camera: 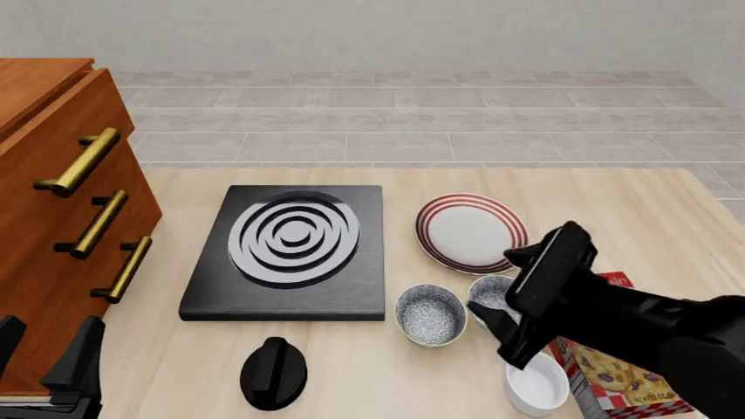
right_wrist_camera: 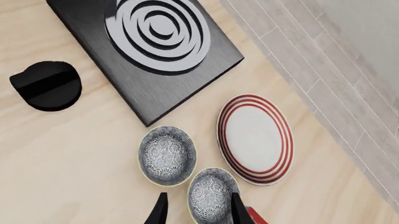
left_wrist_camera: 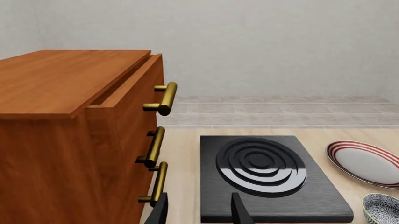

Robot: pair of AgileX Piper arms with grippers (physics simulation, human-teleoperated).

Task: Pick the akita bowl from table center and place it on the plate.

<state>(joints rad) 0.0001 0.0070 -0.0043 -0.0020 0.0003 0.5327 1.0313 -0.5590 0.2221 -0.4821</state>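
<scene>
right gripper poised over the speckled bowl nearest the plate

two akita bowls are seen on the pale wooden surface [camera: 652,209], side by side and just apart. the akita bowl [camera: 494,295] nearer the plate [camera: 470,232] lies just beside the plate's rim, partly hidden in the front view by the right gripper [camera: 521,300]. the second speckled bowl [camera: 431,314] sits on its left, close to the front edge of the black stove [camera: 288,253].

in the right wrist view, the right gripper [right_wrist_camera: 197,207] is held open, its two dark fingers set either side of the akita bowl [right_wrist_camera: 210,193]; whether the fingers touch the bowl cannot be told. the plate [right_wrist_camera: 255,138] carries nothing.

a plain white bowl [camera: 536,385] stands nearer the camera, under the right arm, beside a red-checked box [camera: 615,375]. a black round knob [camera: 274,373] lies in front of the stove.

the left gripper [left_wrist_camera: 198,210] is kept low at the surface's left, beside the wooden cabinet [camera: 47,209] with brass handles, its fingers parted and nothing between them.
</scene>
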